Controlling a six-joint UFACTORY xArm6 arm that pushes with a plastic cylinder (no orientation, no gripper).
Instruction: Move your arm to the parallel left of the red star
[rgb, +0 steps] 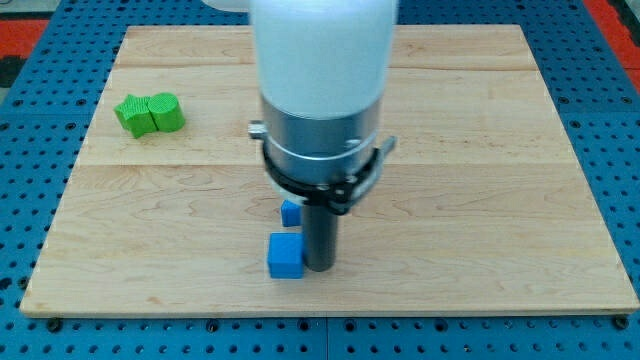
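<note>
No red star shows in the camera view; the arm's white and metal body (322, 90) covers the middle of the board and may hide it. My tip (319, 267) stands near the view's bottom centre, touching or just right of a blue cube (285, 256). A second, smaller blue block (291, 212) shows just above that cube, partly hidden by the arm.
Two green blocks (149, 114) lie side by side at the view's upper left, the left one star-like (132, 115). The wooden board (480, 200) rests on a blue perforated table (20, 150); its front edge runs just below my tip.
</note>
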